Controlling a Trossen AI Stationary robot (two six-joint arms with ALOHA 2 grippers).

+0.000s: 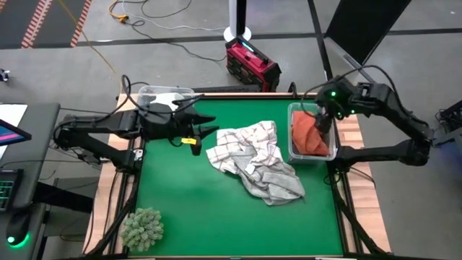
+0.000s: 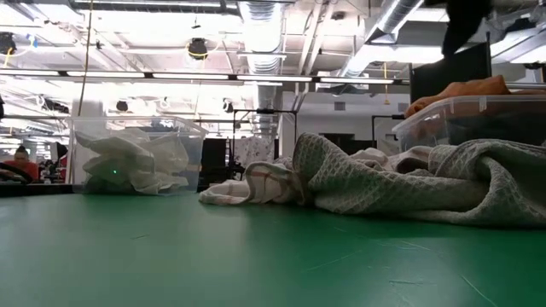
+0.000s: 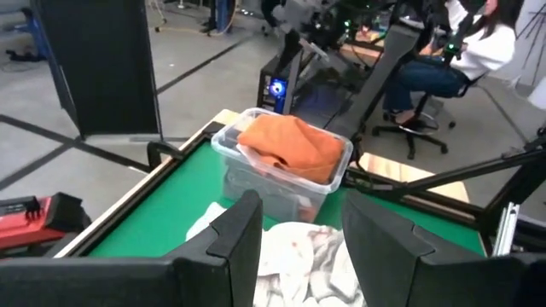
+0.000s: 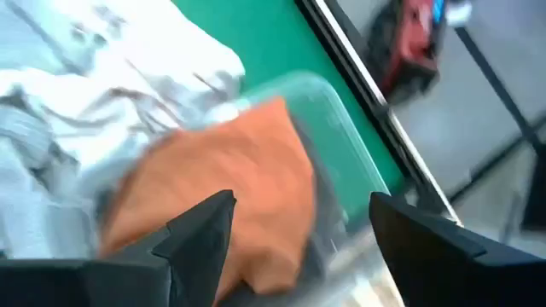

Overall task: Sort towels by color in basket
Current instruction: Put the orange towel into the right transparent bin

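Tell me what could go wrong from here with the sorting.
The orange towel is heaped above the right bin's rim, so it may slide out. The open right gripper hovers right over it and might snag it when lifting. The checked towel and grey towel lie tangled, risking a double grab.

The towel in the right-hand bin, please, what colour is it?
Rust-orange towel, shown best in the left wrist view.

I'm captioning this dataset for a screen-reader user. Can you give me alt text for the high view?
From above: the right gripper hangs open over a clear bin holding an orange towel at the green table's right edge. A heap of checked and grey towels lies mid-table; the left gripper waits beside it.
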